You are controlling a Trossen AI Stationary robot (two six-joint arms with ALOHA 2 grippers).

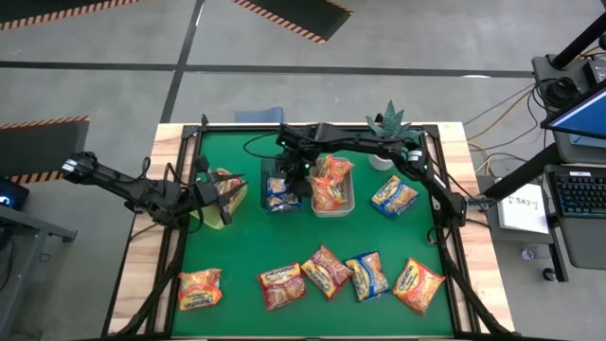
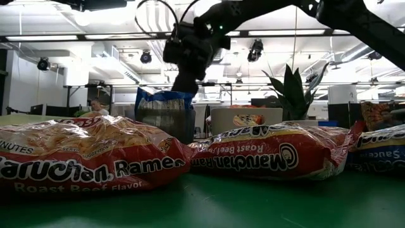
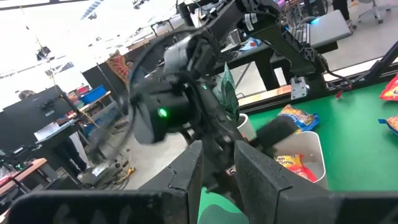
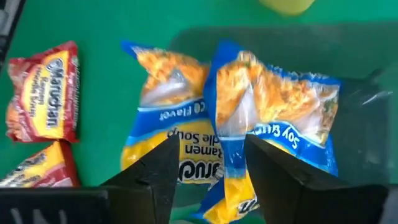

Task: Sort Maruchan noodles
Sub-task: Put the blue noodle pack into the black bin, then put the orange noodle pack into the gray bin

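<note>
Directly beneath your right tool [image 4: 208, 168], two blue-and-yellow noodle packets [image 4: 273, 106] lie in the dark bin [image 1: 275, 170]. Its fingers stand apart, one packet's edge between them. Your left tool [image 1: 216, 196] is narrow over the green bin [image 1: 230, 201].

1. The right arm is reaching from the right edge of the tabletop across to the middle near the far edge.
2. The right gripper [image 1: 287, 180] is pointing down, its fingers [image 4: 155, 171] standing apart.
3. The left arm is waiting at the left edge, with the left gripper [image 1: 220, 197] pointing inward.
</note>
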